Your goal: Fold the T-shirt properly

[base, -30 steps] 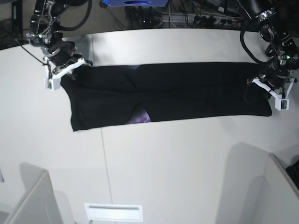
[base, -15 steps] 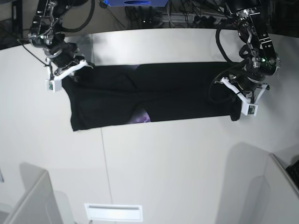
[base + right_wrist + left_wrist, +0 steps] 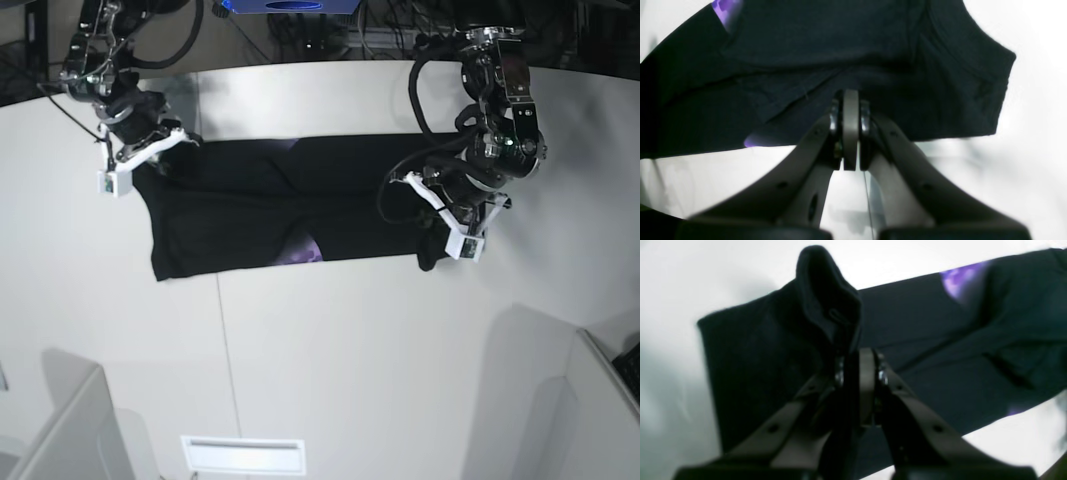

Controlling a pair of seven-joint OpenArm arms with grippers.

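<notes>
While formerly at the T-shirt [image 3: 260, 215] end, left gripper [image 3: 446, 225] now midway.

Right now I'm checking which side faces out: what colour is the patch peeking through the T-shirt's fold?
Purple, against the black T-shirt; clearest in the left wrist view.

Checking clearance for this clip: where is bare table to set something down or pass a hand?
Bare table lies in front of the T-shirt and beyond the left gripper. Crowded: the shirt band between it and the right gripper.
</notes>
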